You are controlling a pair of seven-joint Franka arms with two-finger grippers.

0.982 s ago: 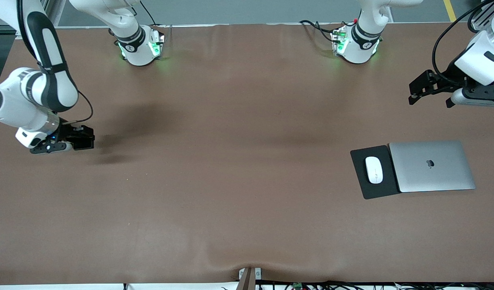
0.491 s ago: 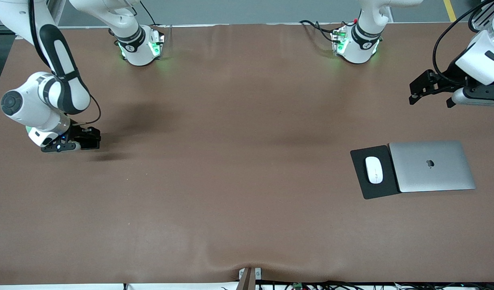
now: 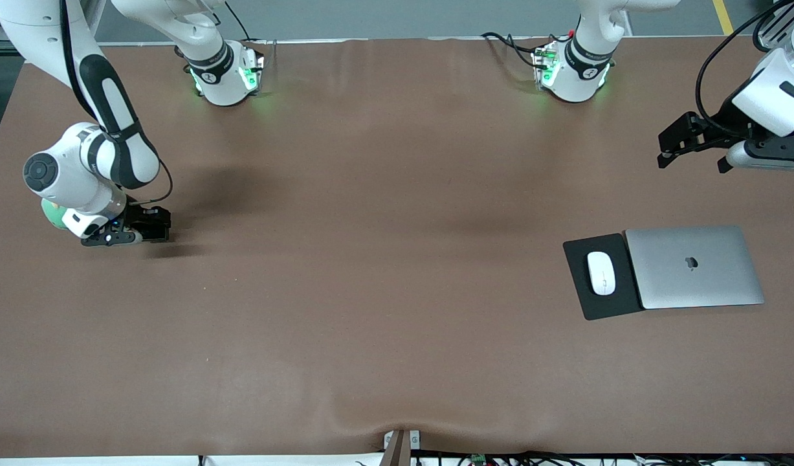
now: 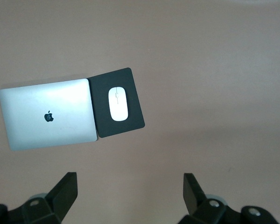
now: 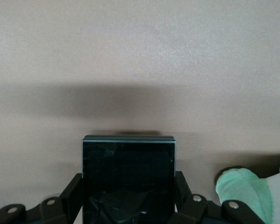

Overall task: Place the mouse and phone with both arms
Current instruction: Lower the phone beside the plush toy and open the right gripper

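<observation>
Right gripper [image 3: 152,228] is clamping the phone [image 5: 128,179] by its side edges, low over the table's right-arm end; glossy, stiff, likely slippery. Left gripper [image 3: 691,144] is waiting, spread wide. Mouse [image 3: 600,272] is sitting on the mouse pad [image 3: 578,249].

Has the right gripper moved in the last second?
Yes. The right gripper, shut on the phone, has shifted toward the table's middle and slightly nearer the camera, judged against the right arm's base.

A brown table [image 3: 384,310] (covering slightly rippled) fills the view; grey floor [image 3: 384,19] lies above.
</observation>
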